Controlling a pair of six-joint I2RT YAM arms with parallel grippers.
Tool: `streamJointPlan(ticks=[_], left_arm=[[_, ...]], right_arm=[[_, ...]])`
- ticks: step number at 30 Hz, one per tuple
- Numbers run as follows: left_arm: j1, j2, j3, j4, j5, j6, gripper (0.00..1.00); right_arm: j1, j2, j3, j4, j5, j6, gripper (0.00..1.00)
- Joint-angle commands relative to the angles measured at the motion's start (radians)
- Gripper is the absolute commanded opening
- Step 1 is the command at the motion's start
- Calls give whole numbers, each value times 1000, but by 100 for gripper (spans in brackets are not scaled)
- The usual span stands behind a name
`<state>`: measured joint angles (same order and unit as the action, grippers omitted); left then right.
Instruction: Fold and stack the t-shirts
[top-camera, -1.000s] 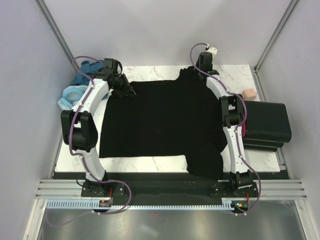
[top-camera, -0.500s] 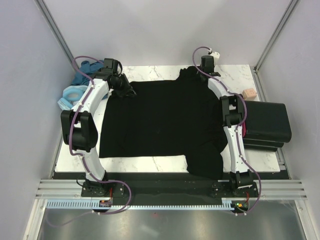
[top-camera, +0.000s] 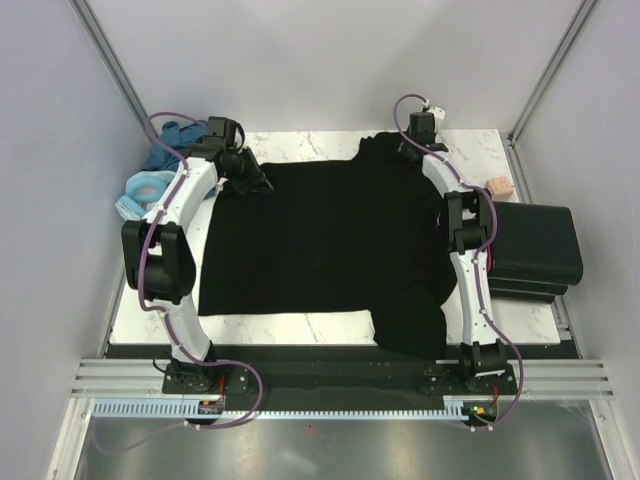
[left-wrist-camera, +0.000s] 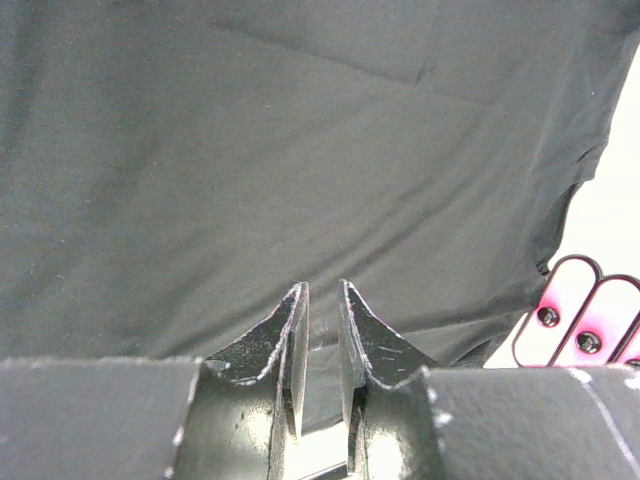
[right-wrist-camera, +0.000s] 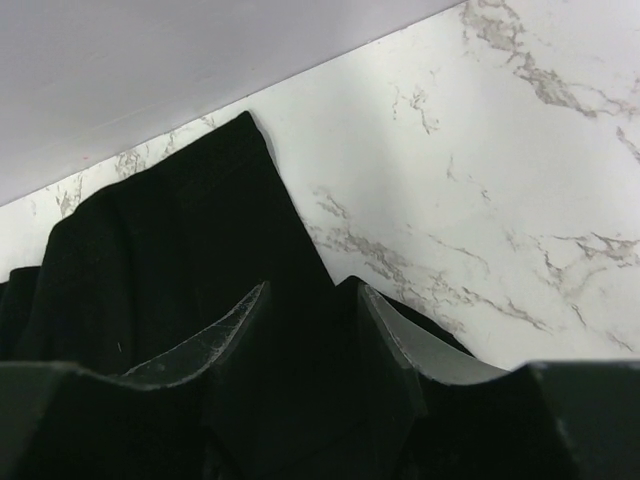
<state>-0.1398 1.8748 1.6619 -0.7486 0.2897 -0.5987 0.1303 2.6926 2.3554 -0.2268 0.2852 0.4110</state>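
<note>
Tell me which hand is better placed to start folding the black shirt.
Right, probably: the left hand hovers empty above the shirt's far-left edge; the right hand stands open over the far-right sleeve, holding nothing.

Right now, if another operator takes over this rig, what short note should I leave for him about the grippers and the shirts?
Left gripper: nearly shut, empty, above the far-left edge of the black t-shirt, which lies spread flat.
Right gripper: open, over that shirt's far-right sleeve.
Done: folded black stack sits at the right.
Left: fold the spread shirt, then the blue shirts heaped at the left.
</note>
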Motion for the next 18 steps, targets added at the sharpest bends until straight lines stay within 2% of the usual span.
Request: streamJointPlan(ticks=[1,3,7,10,11,12,18], left_arm=[[-3,-31,19,29,14,8,25],[-3,-34,19,29,16,8,25],[-3,-43,7,29,9,10,25],[-3,-46,1,29,8,10,25],[-3,-46,1,29,8,11,25],[-3,-46,4,29,8,13,25],[-3,-42,6,29,8,14,25]], right_arm=[[-11,35,85,-75,-78,-15,48],[-14,27,76,-85,-107,-21,51],[-14,24,71,-137,-127,-49,49],[-14,19,44,-144,-116,-58,29],[-14,21,36,-143,-112,-58,3],[-14,24,35,-143,-104,-52,0],[-8,0,-10,-100,-90,-41,0]])
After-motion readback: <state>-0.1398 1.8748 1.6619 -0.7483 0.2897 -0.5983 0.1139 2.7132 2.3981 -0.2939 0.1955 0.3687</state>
